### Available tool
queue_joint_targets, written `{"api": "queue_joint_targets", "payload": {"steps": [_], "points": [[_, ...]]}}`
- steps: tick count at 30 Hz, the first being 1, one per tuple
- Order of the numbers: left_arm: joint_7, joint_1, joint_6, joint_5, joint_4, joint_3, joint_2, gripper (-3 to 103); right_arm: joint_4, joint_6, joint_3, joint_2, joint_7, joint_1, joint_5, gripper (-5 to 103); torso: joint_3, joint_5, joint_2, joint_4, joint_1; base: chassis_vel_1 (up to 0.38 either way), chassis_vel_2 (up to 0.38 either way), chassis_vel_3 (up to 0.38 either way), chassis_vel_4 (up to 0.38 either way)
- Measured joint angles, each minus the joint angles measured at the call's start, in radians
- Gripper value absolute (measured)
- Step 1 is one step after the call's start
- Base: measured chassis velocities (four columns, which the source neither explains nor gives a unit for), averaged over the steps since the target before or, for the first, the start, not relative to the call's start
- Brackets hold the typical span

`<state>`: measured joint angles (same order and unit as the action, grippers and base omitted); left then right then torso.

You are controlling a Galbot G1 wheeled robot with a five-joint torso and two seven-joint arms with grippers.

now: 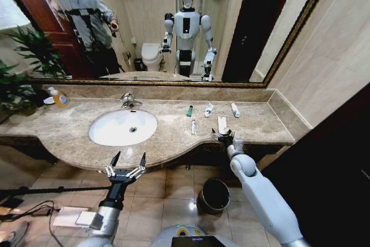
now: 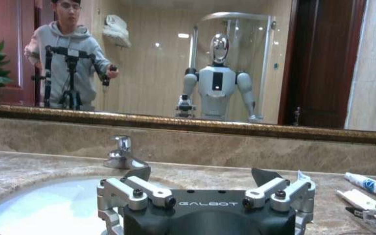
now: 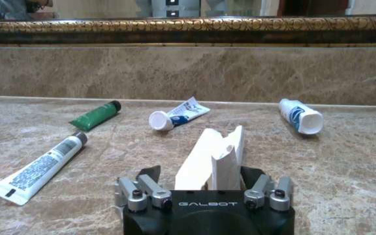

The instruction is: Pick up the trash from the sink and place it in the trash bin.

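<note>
The trash lies on the marble countertop right of the white sink [image 1: 115,134]: a dark-green tube [image 1: 189,110], white tubes [image 1: 208,109] [image 1: 235,109] [image 1: 193,126] and a flat white wrapper [image 1: 222,123]. My right gripper [image 1: 223,137] is at the wrapper's near end. In the right wrist view the right gripper [image 3: 201,172] is open, its fingers either side of the wrapper [image 3: 211,152], which rests on the stone. My left gripper [image 1: 127,162] hangs open and empty just in front of the counter edge, facing the basin [image 2: 37,205]. The dark trash bin [image 1: 214,195] stands on the floor under the right arm.
A chrome tap [image 1: 128,101] stands behind the basin. A white-capped bottle of orange soap and a potted plant [image 1: 23,73] are at the far left. A framed mirror [image 1: 173,27] runs along the back wall. Cables [image 1: 29,209] lie on the floor to the left.
</note>
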<state>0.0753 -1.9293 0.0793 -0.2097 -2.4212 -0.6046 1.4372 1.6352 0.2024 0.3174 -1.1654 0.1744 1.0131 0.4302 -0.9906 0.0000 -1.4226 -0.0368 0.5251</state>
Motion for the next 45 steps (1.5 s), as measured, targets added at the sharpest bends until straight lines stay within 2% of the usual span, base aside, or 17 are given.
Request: {"api": "queue_joint_targets", "payload": {"steps": [4, 9, 12, 14, 15, 18, 22, 24, 30, 40, 43, 45], "points": [[0.0, 0.0, 0.0, 0.0, 0.0, 0.0, 0.0, 100, 0.002, -0.005, 0.007, 0.003, 0.001, 0.005, 0.001, 67, 0.0, 0.0, 0.0, 0.0, 0.0, 0.0, 0.0, 0.0, 0.0], [0.0, 0.0, 0.0, 0.0, 0.0, 0.0, 0.0, 100, 0.006, -0.014, 0.011, 0.003, 0.0, 0.008, 0.005, 58, 0.0, 0.0, 0.0, 0.0, 0.0, 0.0, 0.0, 0.0, 0.0], [0.0, 0.0, 0.0, 0.0, 0.0, 0.0, 0.0, 100, 0.01, -0.016, 0.012, 0.002, 0.0, 0.012, 0.006, 46, 0.0, 0.0, 0.0, 0.0, 0.0, 0.0, 0.0, 0.0, 0.0], [0.0, 0.0, 0.0, 0.0, 0.0, 0.0, 0.0, 100, 0.011, -0.016, 0.012, 0.001, 0.0, 0.012, 0.006, 46, 0.0, 0.0, 0.0, 0.0, 0.0, 0.0, 0.0, 0.0, 0.0], [0.0, 0.0, 0.0, 0.0, 0.0, 0.0, 0.0, 100, 0.012, -0.016, 0.012, 0.0, 0.0, 0.012, 0.006, 38, 0.0, 0.0, 0.0, 0.0, 0.0, 0.0, 0.0, 0.0, 0.0], [0.0, 0.0, 0.0, 0.0, 0.0, 0.0, 0.0, 100, 0.014, -0.016, 0.012, -0.001, 0.0, 0.013, 0.006, 34, 0.0, 0.0, 0.0, 0.0, 0.0, 0.0, 0.0, 0.0, 0.0], [0.0, 0.0, 0.0, 0.0, 0.0, 0.0, 0.0, 100, 0.024, -0.016, 0.015, -0.001, 0.0, 0.017, 0.006, 19, 0.0, 0.0, 0.0, 0.0, 0.0, 0.0, 0.0, 0.0, 0.0], [0.0, 0.0, 0.0, 0.0, 0.0, 0.0, 0.0, 100, 0.029, -0.016, 0.018, -0.001, 0.0, 0.02, 0.006, 19, 0.0, 0.0001, 0.0, 0.0, 0.0, 0.0, 0.0, 0.0, 0.0], [0.0, 0.0, 0.0, 0.0, 0.0, 0.0, 0.0, 100, 0.078, -0.015, 0.047, 0.011, 0.001, 0.054, 0.022, 1, 0.0, 0.0001, 0.0, 0.0, 0.0, 0.0, 0.0, 0.0, 0.0], [0.0, 0.0, 0.0, 0.0, 0.0, 0.0, 0.0, 100, 0.25, -0.01, 0.147, 0.039, 0.0, 0.202, 0.05, 0, 0.0, 0.0003, 0.0, -0.0001, 0.0, 0.0, 0.0, 0.0, 0.0], [0.0, 0.0, 0.0, 0.0, 0.0, 0.0, 0.0, 100, 0.367, -0.041, 0.195, 0.04, -0.014, 0.343, 0.048, 0, 0.0, 0.0001, 0.0, 0.0002, 0.0, 0.0, 0.0, 0.0, 0.0], [0.0, 0.0, 0.0, 0.0, 0.0, 0.0, 0.0, 100, 0.395, -0.06, 0.204, 0.034, -0.021, 0.38, 0.041, 0, 0.0, 0.0, 0.0, 0.0001, 0.0, 0.0, 0.0, 0.0, 0.0]]}}
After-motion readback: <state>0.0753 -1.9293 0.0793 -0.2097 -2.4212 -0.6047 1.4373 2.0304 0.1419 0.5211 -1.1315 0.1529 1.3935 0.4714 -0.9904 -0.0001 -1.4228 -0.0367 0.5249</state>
